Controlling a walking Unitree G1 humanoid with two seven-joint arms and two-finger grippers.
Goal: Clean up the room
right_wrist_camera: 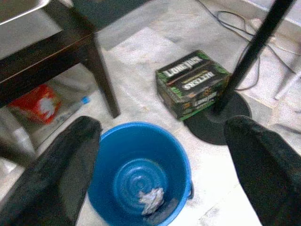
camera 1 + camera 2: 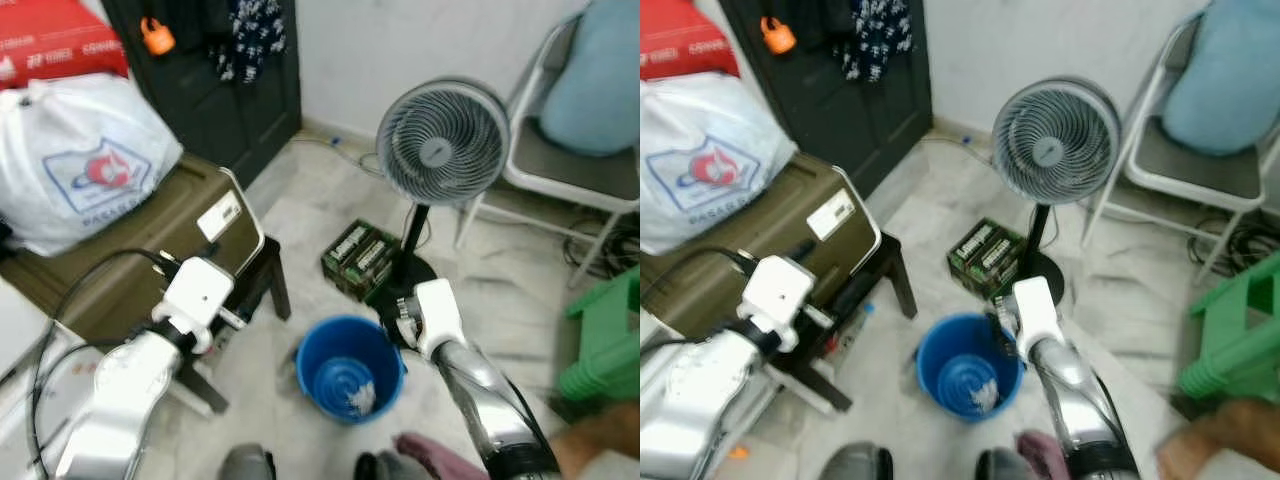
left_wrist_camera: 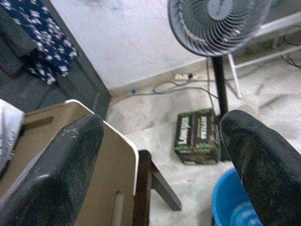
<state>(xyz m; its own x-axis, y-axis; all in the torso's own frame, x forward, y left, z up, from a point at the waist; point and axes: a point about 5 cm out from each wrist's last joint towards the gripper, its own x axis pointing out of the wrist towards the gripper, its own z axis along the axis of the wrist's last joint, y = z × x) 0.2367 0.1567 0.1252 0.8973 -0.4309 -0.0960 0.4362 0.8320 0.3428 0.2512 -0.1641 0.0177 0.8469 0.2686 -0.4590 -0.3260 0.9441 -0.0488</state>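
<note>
Hovered over the blue bucket (image 1: pixel 141 169) at lower centre of frame, right gripper (image 1: pixel 155 155) spread wide and empty; crumpled white scrap (image 1: pixel 151 200) lay inside on the bottom; left gripper (image 3: pixel 164 155) likewise parted, grasping nothing, beside the olive case (image 2: pixel 150 250); best kept clear of the rim, then sought further litter near the green carton (image 2: pixel 358 258) and fan (image 2: pixel 440 140).

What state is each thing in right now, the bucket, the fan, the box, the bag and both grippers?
blue bucket: upright on the floor, crumpled white scrap inside.
fan: standing upright.
green box: closed, beside the fan's base.
white plastic bag: full, resting on the brown case.
left gripper: open, empty.
right gripper: open, empty, above the bucket.
</note>
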